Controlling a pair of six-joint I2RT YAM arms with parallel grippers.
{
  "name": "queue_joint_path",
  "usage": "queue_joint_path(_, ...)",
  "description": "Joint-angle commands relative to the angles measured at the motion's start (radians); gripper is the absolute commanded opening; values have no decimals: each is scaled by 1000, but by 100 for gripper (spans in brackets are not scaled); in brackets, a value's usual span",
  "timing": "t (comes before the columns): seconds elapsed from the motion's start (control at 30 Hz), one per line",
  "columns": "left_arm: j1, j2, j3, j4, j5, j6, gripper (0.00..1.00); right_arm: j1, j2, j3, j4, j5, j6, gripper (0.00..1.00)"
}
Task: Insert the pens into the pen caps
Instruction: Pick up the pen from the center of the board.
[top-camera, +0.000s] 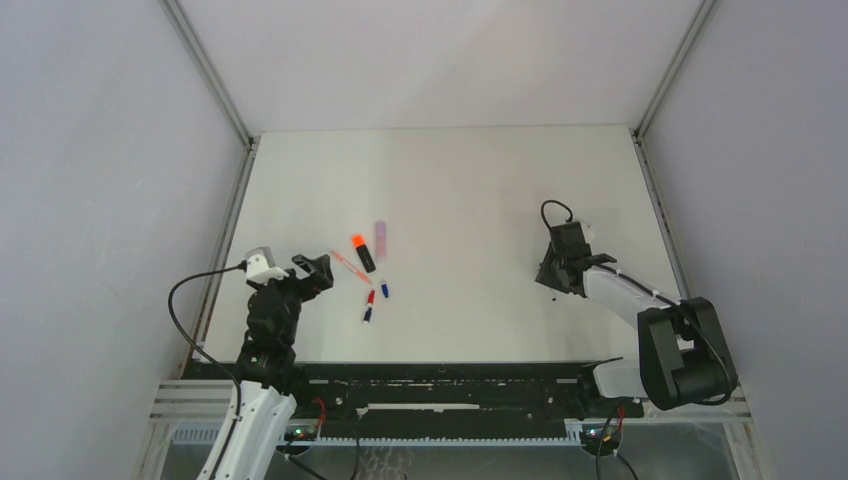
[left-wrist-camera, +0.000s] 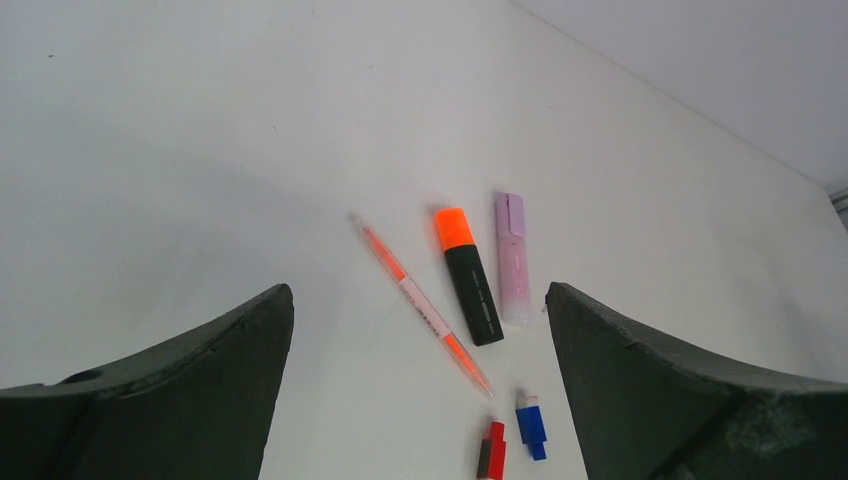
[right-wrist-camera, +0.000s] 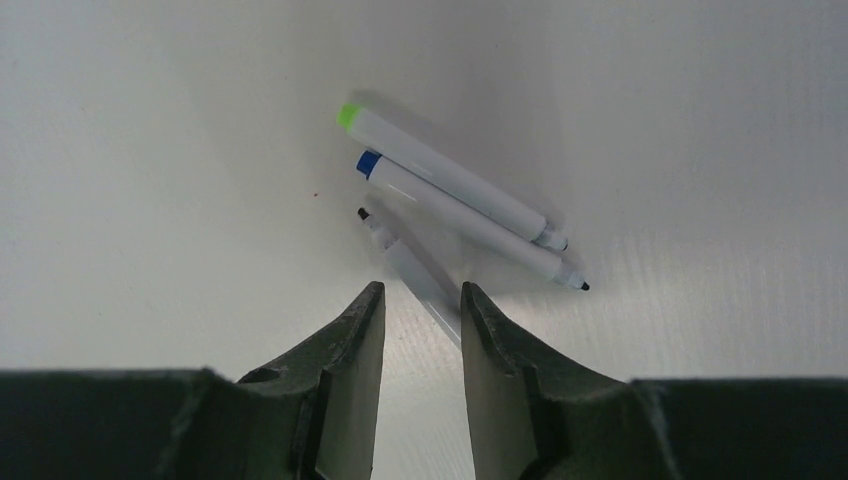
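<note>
My left gripper (top-camera: 312, 272) (left-wrist-camera: 418, 292) hangs wide open over the table, holding nothing. Ahead of it lie a black highlighter with an orange end (left-wrist-camera: 468, 278) (top-camera: 362, 252), a lilac highlighter (left-wrist-camera: 513, 257) (top-camera: 381, 240) and a thin orange-and-pale pen (left-wrist-camera: 420, 305) (top-camera: 347, 264). A small red cap (left-wrist-camera: 490, 450) (top-camera: 370, 297) and a small blue cap (left-wrist-camera: 531, 425) (top-camera: 384, 289) lie nearer. My right gripper (top-camera: 553, 276) (right-wrist-camera: 422, 290) is low over a pale clear pen (right-wrist-camera: 405, 260), jaws narrowly apart, its near end under the right finger. Beside it lie a green-ended white pen (right-wrist-camera: 450, 180) and a blue-ended one (right-wrist-camera: 470, 222).
Another small dark blue piece (top-camera: 367, 314) lies near the caps. The white table (top-camera: 460, 190) is walled by grey panels with metal rails on the left (top-camera: 235, 215) and the right (top-camera: 660, 215). A black rail (top-camera: 450, 385) runs along the near edge between the arm bases.
</note>
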Motion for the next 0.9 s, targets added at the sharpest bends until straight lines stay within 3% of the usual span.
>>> queue_joint_path(0.0, 0, -9, -7, 43, 15, 25, 99, 25, 15, 46, -25, 18, 5, 33)
queue_joint_path(0.53, 0, -17, -10, 40, 15, 21, 99, 129, 216, 215, -147, 137, -46, 25)
queue_joint_path(0.67, 0, -17, -9, 40, 15, 17, 98, 154, 256, 230, -153, 125, -50, 17)
queue_joint_path(0.8, 0, -21, -10, 36, 22, 11, 98, 173, 266, 231, -139, 87, -49, 1)
queue_joint_path(0.87, -1, -25, -12, 38, 39, 6, 96, 182, 257, 232, -123, 49, -49, 0)
